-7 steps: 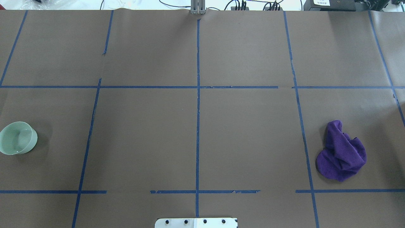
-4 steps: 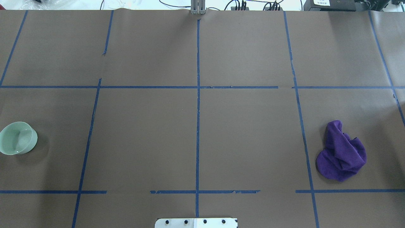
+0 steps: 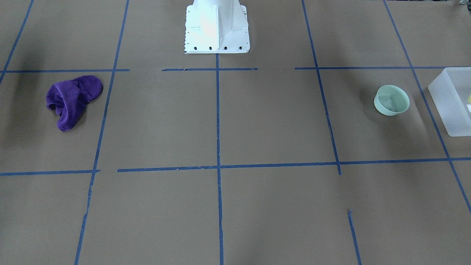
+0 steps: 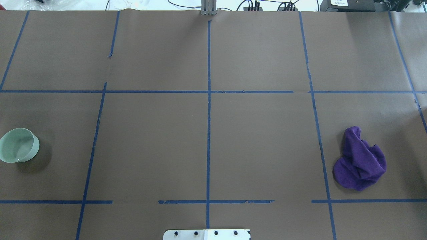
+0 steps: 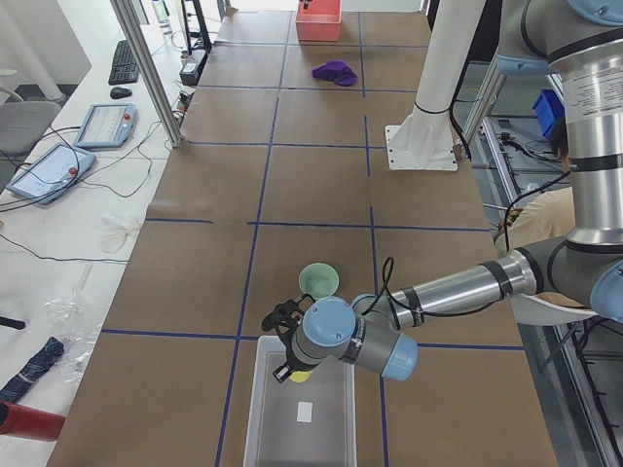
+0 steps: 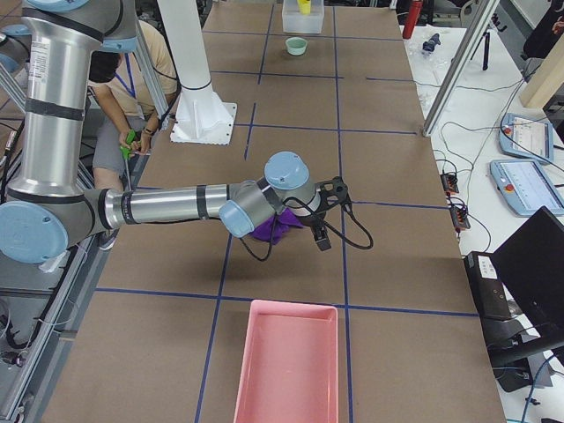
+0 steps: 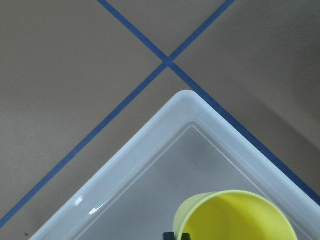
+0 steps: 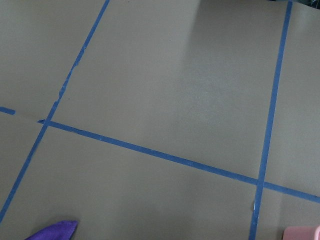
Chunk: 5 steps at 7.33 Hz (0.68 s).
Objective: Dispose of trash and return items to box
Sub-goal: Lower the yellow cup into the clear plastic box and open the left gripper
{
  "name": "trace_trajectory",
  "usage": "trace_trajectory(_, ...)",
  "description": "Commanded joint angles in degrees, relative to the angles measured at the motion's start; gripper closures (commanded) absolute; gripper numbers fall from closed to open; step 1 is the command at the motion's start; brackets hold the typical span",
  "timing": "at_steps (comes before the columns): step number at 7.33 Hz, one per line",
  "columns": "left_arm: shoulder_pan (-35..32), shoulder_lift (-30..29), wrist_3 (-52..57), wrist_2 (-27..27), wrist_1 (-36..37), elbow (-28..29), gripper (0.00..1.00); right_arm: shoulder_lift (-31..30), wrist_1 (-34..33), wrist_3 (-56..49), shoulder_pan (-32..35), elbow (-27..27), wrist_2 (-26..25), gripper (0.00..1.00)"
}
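Observation:
My left gripper (image 5: 290, 362) hangs over the inner end of the frosted box (image 5: 255, 418) and is shut on the yellow cup (image 5: 302, 374). In the left wrist view the cup (image 7: 235, 220) sits just inside a corner of the box (image 7: 150, 135), with a dark fingertip at its rim. The mint-green bowl (image 3: 392, 100) stands upright on the table beside the box (image 3: 447, 99); it also shows in the overhead view (image 4: 18, 145). My right gripper (image 6: 322, 231) hovers by the purple cloth (image 6: 273, 231); I cannot tell whether it is open or shut.
The purple cloth (image 4: 360, 163) lies crumpled at the table's right side. A pink tray (image 6: 286, 361) stands at the table's right end. The white robot base (image 3: 217, 27) is at the near middle edge. Blue tape lines cross the brown table.
Nothing on the table has moved in the overhead view. Only the shadow beside the bowl has shifted and grown darker.

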Motion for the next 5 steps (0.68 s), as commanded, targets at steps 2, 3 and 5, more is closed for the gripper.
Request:
trace_trajectory(2, 3.9, 3.2, 5.1, -2.3, -1.0, 1.4, 0.86, -0.2, 0.0, 0.1, -0.1, -0.6, 0.0, 0.00)
trace_trajectory(3, 4.0, 4.0, 6.8, -2.3, -1.1, 1.6, 0.76, -0.1, 0.0, 0.2, -0.2, -1.0, 0.0, 0.00)
trace_trajectory(5, 4.0, 4.2, 6.5, -2.4, -1.2, 1.6, 0.53, -0.1, 0.1, 0.2, -0.3, -1.1, 0.0, 0.00)
